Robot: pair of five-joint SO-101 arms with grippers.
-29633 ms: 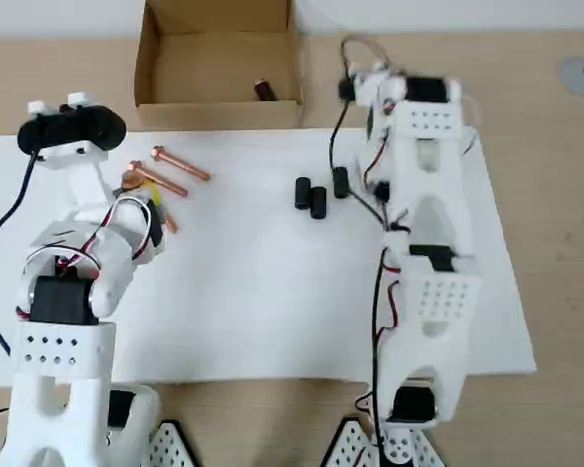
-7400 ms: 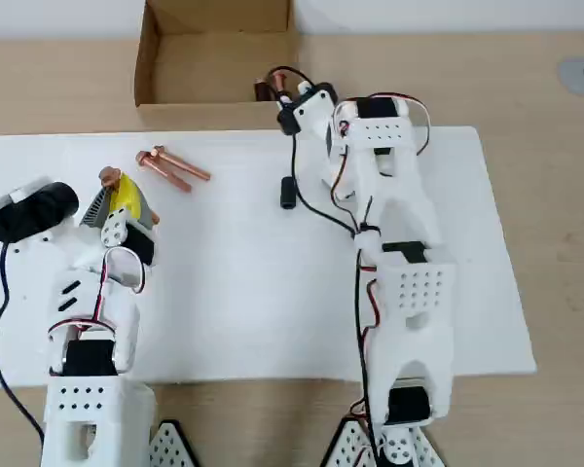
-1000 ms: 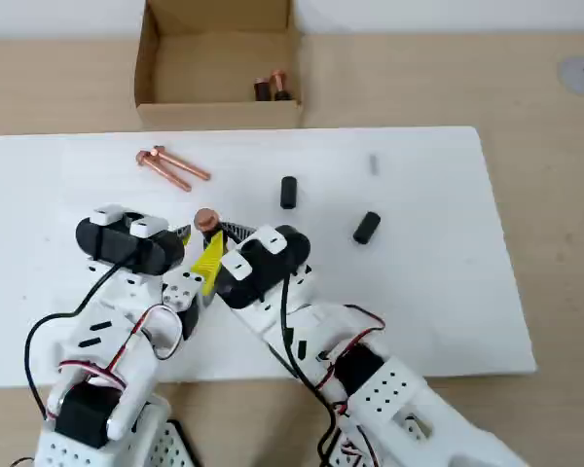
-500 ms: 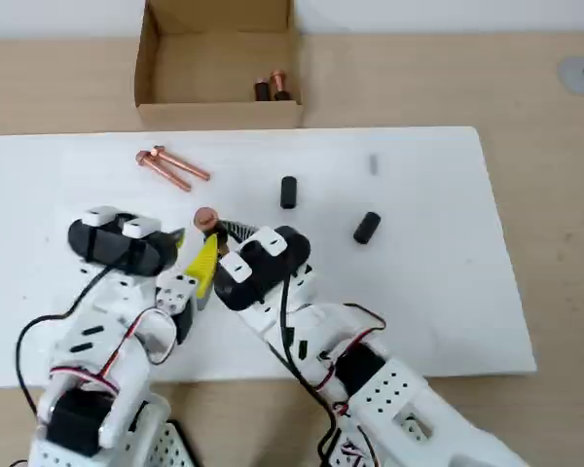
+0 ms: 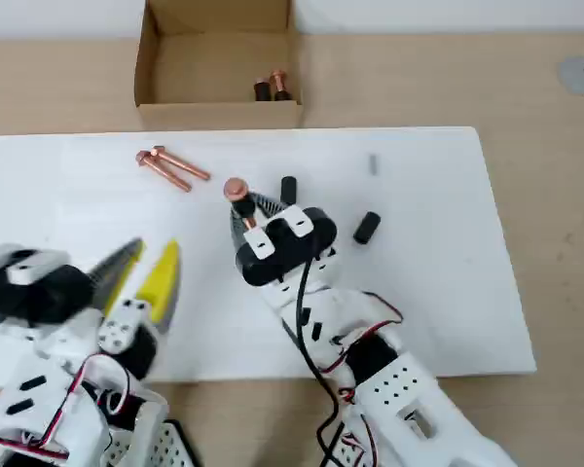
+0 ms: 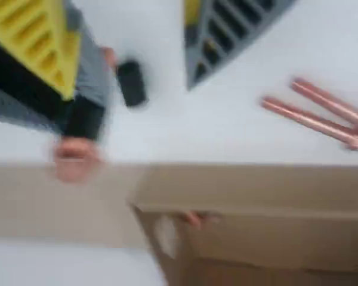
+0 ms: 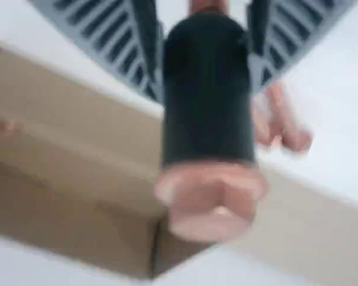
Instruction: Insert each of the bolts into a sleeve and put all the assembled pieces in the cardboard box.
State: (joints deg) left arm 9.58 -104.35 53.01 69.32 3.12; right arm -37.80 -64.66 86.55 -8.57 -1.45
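Observation:
My right gripper (image 5: 254,206) is shut on an assembled piece, a copper bolt (image 5: 236,189) pushed through a black sleeve (image 7: 207,89), held above the white mat (image 5: 438,292) with the bolt head (image 7: 210,196) pointing toward the cardboard box (image 5: 156,58). My left gripper (image 5: 154,249) stands open near the mat's front left, its yellow finger (image 6: 36,42) and grey finger (image 6: 227,36) spread with nothing between them. Two bare bolts (image 5: 170,167) lie on the mat's far left. Loose sleeves lie at mid mat (image 5: 289,191) and to its right (image 5: 367,227). Assembled pieces (image 5: 271,88) rest inside the box.
The box's front wall (image 6: 256,238) borders the mat's far edge. A round dark fitting (image 5: 582,72) sits on the wooden table at the far right. The right arm's body (image 5: 370,360) crosses the mat's front middle.
The left gripper has let go of the bolt, opened and drawn back to the front left. The right gripper has carried the assembled piece toward the box.

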